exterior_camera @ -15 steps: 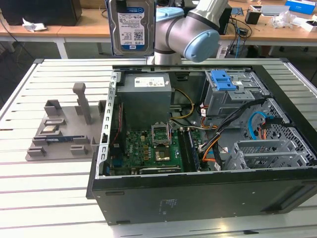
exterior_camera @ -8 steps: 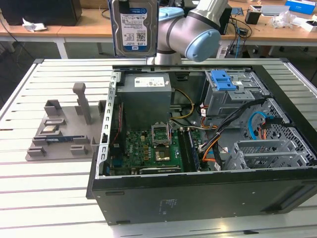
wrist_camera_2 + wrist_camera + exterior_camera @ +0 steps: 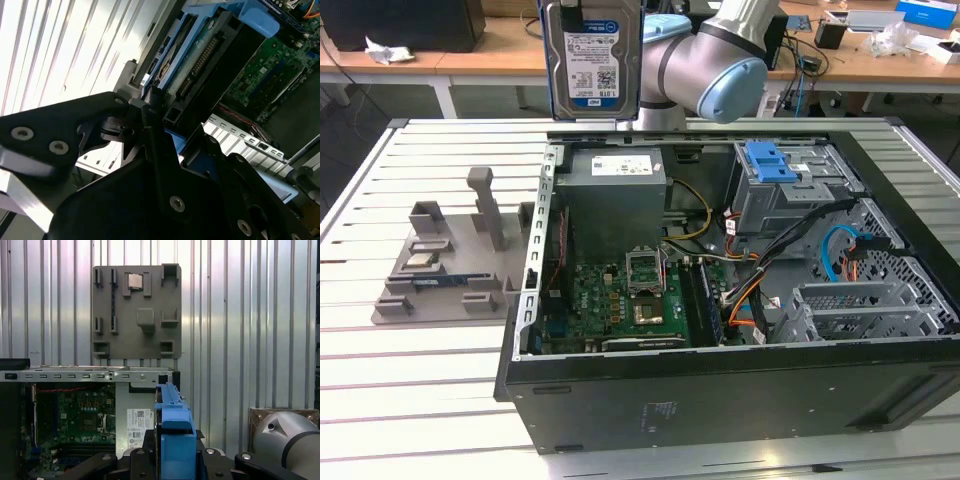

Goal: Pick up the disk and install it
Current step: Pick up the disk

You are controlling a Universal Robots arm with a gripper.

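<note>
The fingers [image 3: 149, 442] are clamped on the disk [image 3: 592, 55], which hangs in the air between them, touching nothing else. In the exterior view the hard drive stands upright. Its white and blue label faces the camera, blue rails run down both long sides, and the grey and light-blue arm [image 3: 705, 60] sits just behind it. In the first wrist view the disk shows edge-on with one blue rail [image 3: 175, 430] toward the camera, and the black finger bodies sit tight against both sides of it. In the second wrist view the fingers [image 3: 152, 125] close on the disk [image 3: 197, 65], whose green circuit-board face and connector row show past them.

Well below the fingers lies the open computer case [image 3: 720, 400], resting on its side on the slatted metal counter [image 3: 420, 400]. Of the parts inside, the grey power-supply box [image 3: 615, 190] with its white label is nearest beneath the fingers, and the green motherboard [image 3: 630, 300] lies just beyond it. The grey drive cage with the blue plastic bracket [image 3: 770, 162] on top stands farther from the fingers, toward the exterior view's right.

A grey fixture tray [image 3: 450, 270] sits on the counter beside the case, well apart from the fingers, toward the exterior view's left. It holds a processor chip [image 3: 135, 281] in one of its pockets.
</note>
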